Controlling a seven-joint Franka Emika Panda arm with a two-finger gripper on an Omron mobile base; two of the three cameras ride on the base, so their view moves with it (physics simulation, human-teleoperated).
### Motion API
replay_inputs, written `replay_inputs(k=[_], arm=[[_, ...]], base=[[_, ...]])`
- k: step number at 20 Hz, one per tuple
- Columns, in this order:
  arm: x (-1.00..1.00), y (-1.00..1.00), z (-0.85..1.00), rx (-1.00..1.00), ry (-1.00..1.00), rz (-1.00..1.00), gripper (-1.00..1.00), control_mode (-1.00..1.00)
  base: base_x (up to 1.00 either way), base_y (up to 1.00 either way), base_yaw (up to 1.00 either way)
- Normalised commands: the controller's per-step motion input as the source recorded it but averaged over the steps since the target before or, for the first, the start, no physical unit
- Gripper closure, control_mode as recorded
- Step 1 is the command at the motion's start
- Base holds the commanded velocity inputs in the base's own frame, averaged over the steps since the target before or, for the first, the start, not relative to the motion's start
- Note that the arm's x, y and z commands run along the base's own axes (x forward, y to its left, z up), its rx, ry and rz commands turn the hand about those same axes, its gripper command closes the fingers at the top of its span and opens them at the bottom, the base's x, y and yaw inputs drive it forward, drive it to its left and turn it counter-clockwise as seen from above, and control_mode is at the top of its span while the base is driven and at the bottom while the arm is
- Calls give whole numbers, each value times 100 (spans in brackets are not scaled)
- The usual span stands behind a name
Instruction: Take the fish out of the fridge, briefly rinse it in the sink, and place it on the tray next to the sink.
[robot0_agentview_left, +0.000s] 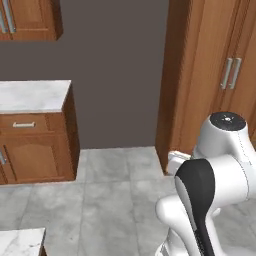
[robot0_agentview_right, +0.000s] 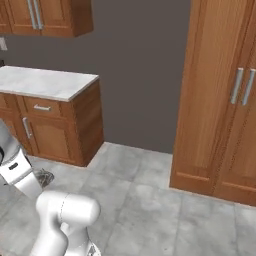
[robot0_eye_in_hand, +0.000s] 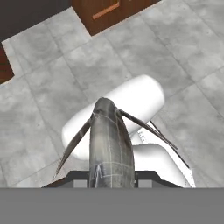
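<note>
The fish (robot0_eye_in_hand: 109, 144) is seen in the hand view pinched between the fingers (robot0_eye_in_hand: 78, 181), body projecting forward over the tiled floor (robot0_eye_in_hand: 52, 87), thin fins splayed to both sides. Transit toward the sink is judged to be the step in hand. The grip should be kept firm and swings slow, so the fins are not knocked against cabinets (robot0_agentview_right: 60, 125).
</note>
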Motion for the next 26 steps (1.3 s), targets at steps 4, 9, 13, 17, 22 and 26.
replay_inputs(k=[4,9,13,17,22,26], arm=[[0,0,0,0,0,0,100,100],[0,0,0,0,0,0,100,100],[0,0,0,0,0,0,100,100],[0,0,0,0,0,0,100,100],[0,0,0,0,0,0,100,100],[0,0,0,0,0,0,100,100]], base=[[100,0,63],[96,0,70],[94,0,71],[97,0,72],[100,0,68],[100,0,52]])
